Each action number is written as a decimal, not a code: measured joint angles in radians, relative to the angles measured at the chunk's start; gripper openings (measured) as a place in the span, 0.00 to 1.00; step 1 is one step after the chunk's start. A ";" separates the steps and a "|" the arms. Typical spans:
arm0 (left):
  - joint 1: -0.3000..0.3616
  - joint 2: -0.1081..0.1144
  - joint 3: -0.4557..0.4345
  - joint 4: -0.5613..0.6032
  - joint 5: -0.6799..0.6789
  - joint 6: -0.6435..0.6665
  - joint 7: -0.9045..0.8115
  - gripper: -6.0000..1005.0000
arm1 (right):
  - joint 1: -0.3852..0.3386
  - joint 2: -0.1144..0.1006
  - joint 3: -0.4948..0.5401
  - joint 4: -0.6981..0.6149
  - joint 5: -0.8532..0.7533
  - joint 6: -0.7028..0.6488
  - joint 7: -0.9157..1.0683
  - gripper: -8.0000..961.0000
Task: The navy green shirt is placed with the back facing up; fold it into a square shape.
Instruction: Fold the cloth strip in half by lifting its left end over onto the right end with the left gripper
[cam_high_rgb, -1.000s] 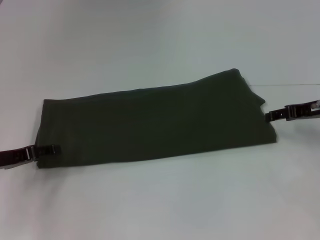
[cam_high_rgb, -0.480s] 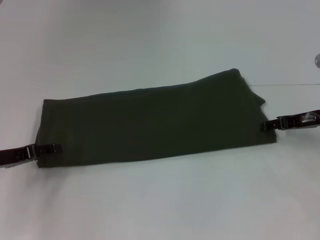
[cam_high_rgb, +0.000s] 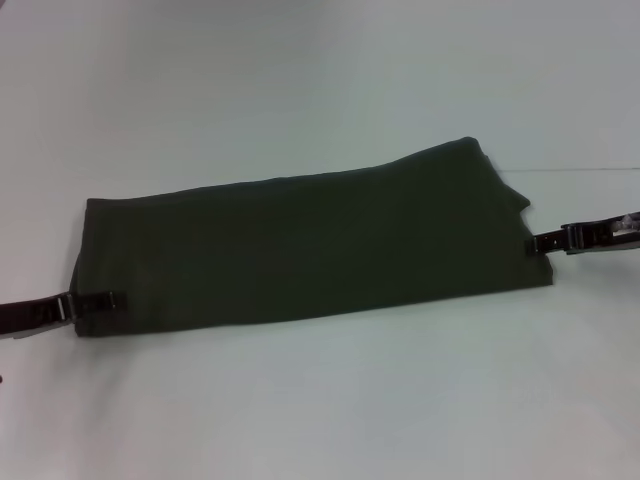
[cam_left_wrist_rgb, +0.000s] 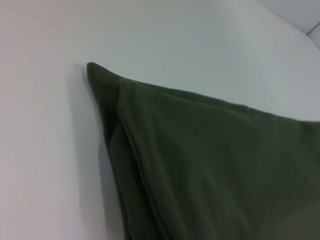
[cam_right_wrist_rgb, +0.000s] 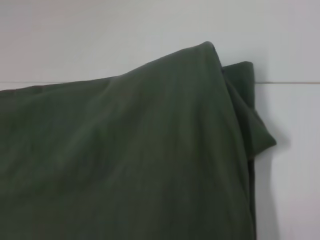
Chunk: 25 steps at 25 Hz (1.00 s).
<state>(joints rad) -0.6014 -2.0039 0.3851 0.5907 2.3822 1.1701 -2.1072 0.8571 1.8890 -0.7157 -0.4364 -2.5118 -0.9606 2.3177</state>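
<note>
Head view shows the navy green shirt lying flat on the white surface as a long, narrow band running from the robot's left to its right, plain side up, so the sleeve and side folds look done. The left gripper sits low at the band's left end, its tip over the cloth near the front corner. The right gripper sits at the opposite end, its tip touching or just at the shirt's edge. Whether either gripper is spread or pressed together on cloth I cannot tell. The left wrist view shows a layered corner with a seam on the shirt, and the right wrist view shows a loose flap poking out at the far right corner of the shirt.

My judgement is that the step in hand is taking hold of an end for the cross fold. The next move calls for a pinch through every layer, then carrying that end over the other so the edges meet squarely.
</note>
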 joint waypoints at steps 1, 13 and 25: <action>0.000 -0.001 0.013 0.000 0.000 -0.004 0.000 0.64 | -0.001 0.000 0.000 0.000 0.000 -0.002 -0.001 0.75; 0.000 -0.002 0.039 0.002 0.000 -0.031 -0.028 0.40 | -0.006 -0.002 0.000 -0.009 0.001 -0.004 -0.008 0.75; -0.015 0.003 0.056 0.003 0.067 -0.066 -0.090 0.34 | -0.006 -0.004 -0.004 -0.013 -0.004 -0.017 -0.005 0.75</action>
<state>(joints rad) -0.6167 -2.0012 0.4415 0.5940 2.4496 1.1045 -2.1968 0.8512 1.8849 -0.7193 -0.4493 -2.5157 -0.9779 2.3124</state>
